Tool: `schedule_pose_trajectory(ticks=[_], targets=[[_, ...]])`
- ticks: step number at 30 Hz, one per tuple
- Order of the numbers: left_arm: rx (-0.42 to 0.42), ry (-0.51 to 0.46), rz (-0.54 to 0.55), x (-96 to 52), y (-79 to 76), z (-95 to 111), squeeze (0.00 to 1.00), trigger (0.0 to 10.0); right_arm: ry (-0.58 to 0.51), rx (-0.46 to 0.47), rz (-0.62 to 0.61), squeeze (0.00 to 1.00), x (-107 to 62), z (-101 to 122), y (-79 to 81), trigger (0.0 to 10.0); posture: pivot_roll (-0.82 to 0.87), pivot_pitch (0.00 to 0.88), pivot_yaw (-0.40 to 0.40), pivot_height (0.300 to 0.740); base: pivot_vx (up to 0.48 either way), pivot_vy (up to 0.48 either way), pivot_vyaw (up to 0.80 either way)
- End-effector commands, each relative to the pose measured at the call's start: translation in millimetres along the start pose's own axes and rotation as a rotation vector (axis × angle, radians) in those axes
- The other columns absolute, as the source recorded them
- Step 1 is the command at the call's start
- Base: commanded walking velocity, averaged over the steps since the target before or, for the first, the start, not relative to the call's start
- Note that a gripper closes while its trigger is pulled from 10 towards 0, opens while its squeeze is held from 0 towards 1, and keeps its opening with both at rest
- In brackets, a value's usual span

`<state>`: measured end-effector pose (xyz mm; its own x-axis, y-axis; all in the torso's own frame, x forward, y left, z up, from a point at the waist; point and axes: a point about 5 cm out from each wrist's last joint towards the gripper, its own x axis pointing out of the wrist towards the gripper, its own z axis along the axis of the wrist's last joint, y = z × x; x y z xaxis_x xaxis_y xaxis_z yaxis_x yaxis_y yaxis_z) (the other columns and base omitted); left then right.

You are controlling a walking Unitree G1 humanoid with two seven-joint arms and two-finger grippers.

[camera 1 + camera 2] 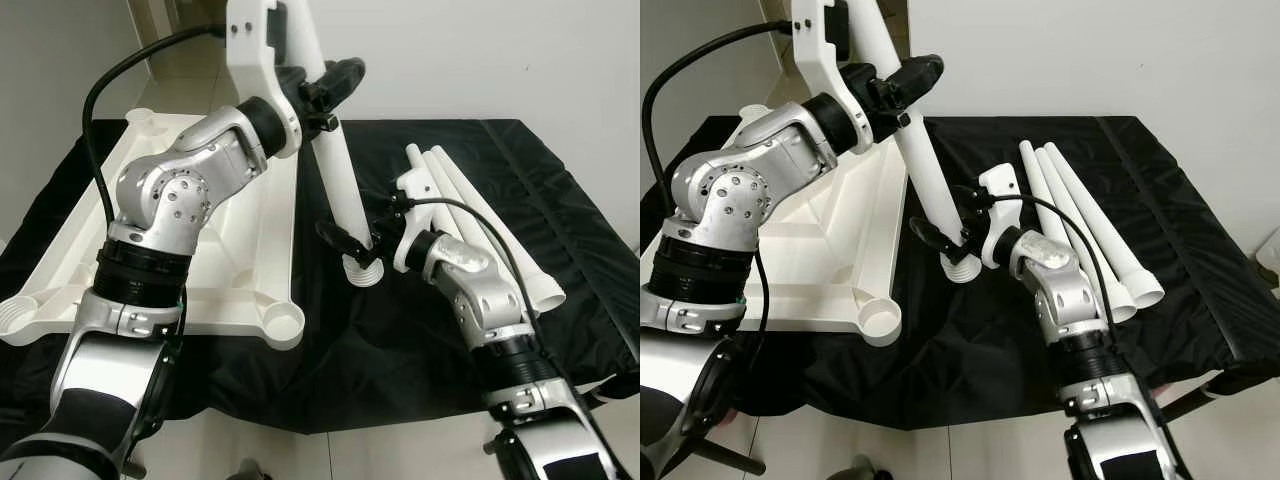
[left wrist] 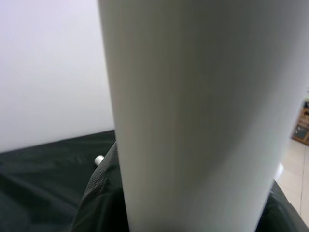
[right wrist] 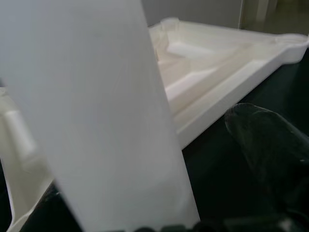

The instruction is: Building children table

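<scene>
With one long white plastic table leg [image 1: 335, 170] between them, only one tool is clamped on it: the left tool [image 1: 325, 95] grips the shaft high up, and the right tool [image 1: 352, 240] stands open around it low down, just above the ribbed threaded end [image 1: 362, 272]. That leg stands steeply, leaning only a little, its threaded end pointing down at the black cloth [image 1: 400, 350] and hanging just beside the near right corner of the upturned white plastic tabletop [image 1: 240, 260].

Taking that tabletop as the landmark, its round corner socket [image 1: 283, 322] lies nearest the leg's threaded end, slightly toward the robot and to the robot's left of it. A second socket [image 1: 18, 316] sits at the near left corner, well apart. My judgement is that the coming move turns on this offset: the threaded end must travel left and toward the robot to sit over the near right socket, with the leg's long axis brought upright so the threads can bite. The right tool is nearer that end and probably steers it.

Three more white tapered legs [image 1: 480, 225] lie side by side on the cloth to the right of the tabletop, behind the right arm.

No brand, label or writing is readable anywhere.
</scene>
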<state>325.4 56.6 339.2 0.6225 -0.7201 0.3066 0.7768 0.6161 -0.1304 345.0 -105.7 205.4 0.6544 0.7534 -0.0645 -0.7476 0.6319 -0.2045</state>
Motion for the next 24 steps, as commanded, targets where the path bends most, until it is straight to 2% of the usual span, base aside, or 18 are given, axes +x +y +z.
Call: schedule_pose_trajectory(ticks=[1,8,17,18,19,21,22,24], targets=[[0.054,-0.021,-0.362,-0.5,-25.9,6,0.0,10.0,0.065,-0.007,0.016,0.0,1.7,-3,-0.6,10.0,-0.04,0.0,0.013,0.74,0.0,0.0,0.0],[0.088,-0.005,-0.38,0.3,-33.3,1,0.0,10.0,0.109,-0.027,0.039,0.0,5.5,7,-2.2,10.0,-0.04,0.0,0.013,0.74,0.0,0.0,0.0],[0.098,0.002,-0.389,0.3,-35.6,-1,0.0,10.0,0.085,-0.045,0.053,0.0,7.7,19,-0.4,10.0,-0.05,0.0,0.016,0.74,0.0,0.0,0.0],[0.1,0.002,-0.389,0.5,-35.8,-2,0.0,10.0,0.082,-0.045,0.058,0.0,7.8,23,0.2,7.9,-0.05,0.0,0.017,0.74,0.0,0.0,0.0],[0.1,0.002,-0.39,0.7,-36.1,-2,0.0,10.0,0.081,-0.049,0.059,0.0,7.6,26,0.3,4.7,-0.05,0.0,0.017,0.74,0.0,0.0,0.0],[0.1,0.003,-0.393,0.7,-36.6,-2,0.0,10.0,0.084,-0.055,0.059,0.0,7.1,29,0.4,4.6,-0.05,0.0,0.019,0.74,0.0,0.0,0.0],[0.101,0.003,-0.393,0.7,-36.6,-2,0.0,10.0,0.083,-0.052,0.06,0.0,6.7,31,0.5,4.0,-0.05,0.0,0.021,0.74,0.0,0.0,0.0],[0.101,0.003,-0.392,0.6,-36.5,-2,0.0,10.0,0.082,-0.048,0.06,0.0,6.4,33,0.5,4.0,-0.05,0.0,0.021,0.74,0.0,0.0,0.0]])
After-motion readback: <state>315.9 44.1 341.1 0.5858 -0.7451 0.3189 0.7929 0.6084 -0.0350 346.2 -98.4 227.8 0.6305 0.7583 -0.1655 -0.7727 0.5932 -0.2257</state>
